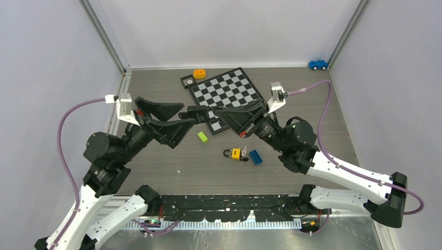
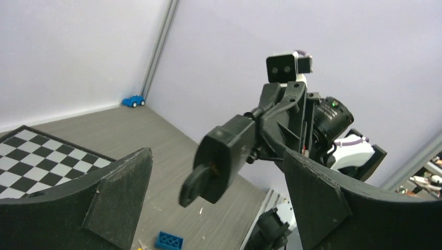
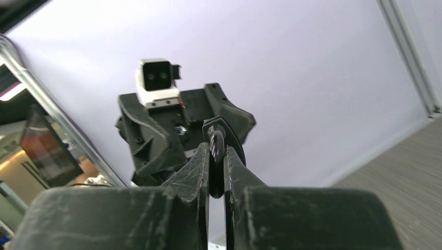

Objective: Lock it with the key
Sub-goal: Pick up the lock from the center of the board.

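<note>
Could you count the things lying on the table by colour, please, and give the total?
Blue: 2, car and brick
Green: 1, green block
Orange: 1, orange block
Yellow: 1, padlock
Silvery: 1, key
Black and white: 1, chessboard
Black: 1, square piece
Total: 8
Not counted: the black object held in the right gripper.

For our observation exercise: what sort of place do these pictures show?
Probably a robotics test cell: two white-and-black robot arms bolted to a grey table, plain pale walls with metal corner posts, and scattered props such as a black-and-white chessboard.
</note>
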{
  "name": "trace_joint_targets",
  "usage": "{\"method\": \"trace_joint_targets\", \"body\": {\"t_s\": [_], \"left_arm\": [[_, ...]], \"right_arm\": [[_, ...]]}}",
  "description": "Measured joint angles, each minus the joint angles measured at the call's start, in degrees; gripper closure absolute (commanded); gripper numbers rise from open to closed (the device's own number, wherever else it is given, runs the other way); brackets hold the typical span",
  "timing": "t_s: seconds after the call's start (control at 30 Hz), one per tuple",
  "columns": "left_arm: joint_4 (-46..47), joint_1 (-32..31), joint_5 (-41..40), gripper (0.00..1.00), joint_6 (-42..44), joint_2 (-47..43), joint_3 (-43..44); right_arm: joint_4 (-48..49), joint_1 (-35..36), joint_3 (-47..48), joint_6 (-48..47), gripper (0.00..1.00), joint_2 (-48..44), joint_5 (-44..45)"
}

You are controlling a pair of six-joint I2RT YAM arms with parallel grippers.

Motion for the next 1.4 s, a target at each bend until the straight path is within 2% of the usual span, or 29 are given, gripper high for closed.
{"method": "trace_joint_targets", "body": {"t_s": [0.27, 0.33, 0.47, 0.6, 0.73, 1.07, 1.27, 1.4], "left_arm": [[6.40, 0.00, -2.05, 0.05, -5.18, 2.34, 0.39], [9.31, 0.00, -1.81, 0.09, -6.86, 2.89, 0.20], [16.90, 0.00, 0.52, 0.26, -10.88, 4.48, -0.72], [22.38, 0.00, 2.27, 0.29, -14.16, 6.08, -1.97], [24.44, 0.00, 3.08, 0.38, -15.96, 6.40, -2.16], [26.12, 0.00, 3.21, 0.42, -17.66, 5.97, -2.19], [26.60, 0.00, 3.45, 0.53, -18.40, 6.34, -2.19], [27.52, 0.00, 3.69, 0.54, -19.19, 7.15, -2.34]], "right_arm": [[7.89, 1.07, 0.00, 5.07, 1.00, 1.31, 0.57], [9.60, 1.70, 0.00, 5.86, 1.00, 1.92, 1.18], [13.77, 4.33, 0.00, 6.71, 1.00, 4.42, 3.96], [17.49, 7.50, 0.00, 6.56, 1.00, 7.58, 6.69], [20.37, 9.81, 0.00, 5.42, 1.00, 9.03, 9.73], [25.00, 11.17, 0.00, 4.55, 1.00, 9.03, 13.35], [27.54, 11.28, 0.00, 4.48, 1.00, 9.51, 15.45], [29.77, 11.61, 0.00, 5.07, 1.00, 10.88, 16.28]]}}
